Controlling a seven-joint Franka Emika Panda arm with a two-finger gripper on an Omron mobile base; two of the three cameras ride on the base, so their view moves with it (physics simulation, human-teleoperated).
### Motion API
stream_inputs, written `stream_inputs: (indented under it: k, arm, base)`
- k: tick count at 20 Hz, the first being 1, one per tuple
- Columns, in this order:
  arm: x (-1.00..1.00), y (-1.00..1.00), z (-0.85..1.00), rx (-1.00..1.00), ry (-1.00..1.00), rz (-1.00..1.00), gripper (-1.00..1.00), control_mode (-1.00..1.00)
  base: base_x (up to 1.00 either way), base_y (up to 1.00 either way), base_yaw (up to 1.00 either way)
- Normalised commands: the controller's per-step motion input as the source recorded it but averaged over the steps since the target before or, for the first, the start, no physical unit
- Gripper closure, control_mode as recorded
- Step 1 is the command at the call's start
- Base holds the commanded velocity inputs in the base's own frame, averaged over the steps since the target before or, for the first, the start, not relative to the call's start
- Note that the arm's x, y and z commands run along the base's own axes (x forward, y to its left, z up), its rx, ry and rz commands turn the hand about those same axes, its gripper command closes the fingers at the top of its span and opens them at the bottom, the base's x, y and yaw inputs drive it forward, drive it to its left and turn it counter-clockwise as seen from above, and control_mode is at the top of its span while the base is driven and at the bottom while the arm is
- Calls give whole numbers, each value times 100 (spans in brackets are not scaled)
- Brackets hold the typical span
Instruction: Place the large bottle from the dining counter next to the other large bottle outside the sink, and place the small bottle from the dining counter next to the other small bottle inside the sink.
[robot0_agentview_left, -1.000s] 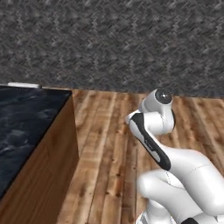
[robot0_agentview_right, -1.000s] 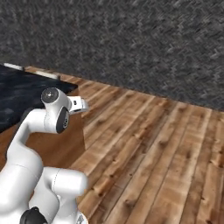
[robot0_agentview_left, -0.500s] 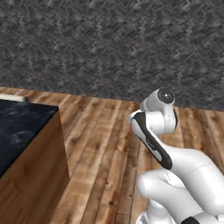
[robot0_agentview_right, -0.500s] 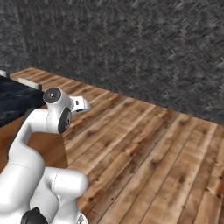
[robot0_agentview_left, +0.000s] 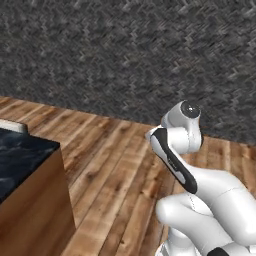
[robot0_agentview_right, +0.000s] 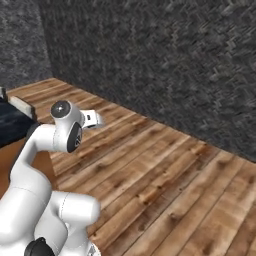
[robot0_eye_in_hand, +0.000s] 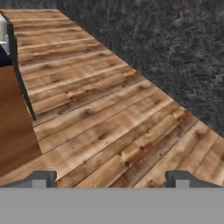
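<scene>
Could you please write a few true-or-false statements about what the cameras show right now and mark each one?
1. The gripper is open with nothing between its fingertips. True.
2. The floor is white tile. False: it is wooden planks.
3. A black marbled counter on a wooden base sits at the left of the left base view. True.
4. The wall behind the arm is bright yellow. False: it is dark grey and textured.
5. A bottle stands on the visible corner of the counter. False: that corner carries no bottle.
</scene>
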Motion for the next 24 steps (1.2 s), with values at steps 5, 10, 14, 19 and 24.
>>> stream_inputs:
  k: [5, 10, 14, 19, 24]
  arm:
    - [0, 0, 0, 0, 0, 0, -100, 100]
    - [0, 0, 0, 0, 0, 0, -100, 100]
    - [0, 0, 0, 0, 0, 0, -100, 100]
    - [0, 0, 0, 0, 0, 0, -100, 100]
    - [0, 0, 0, 0, 0, 0, -100, 100]
  base:
    - [100, -63, 26]
    - [100, -53, 29]
    - [100, -39, 31]
    - [98, -16, 35]
    - [100, -11, 37]
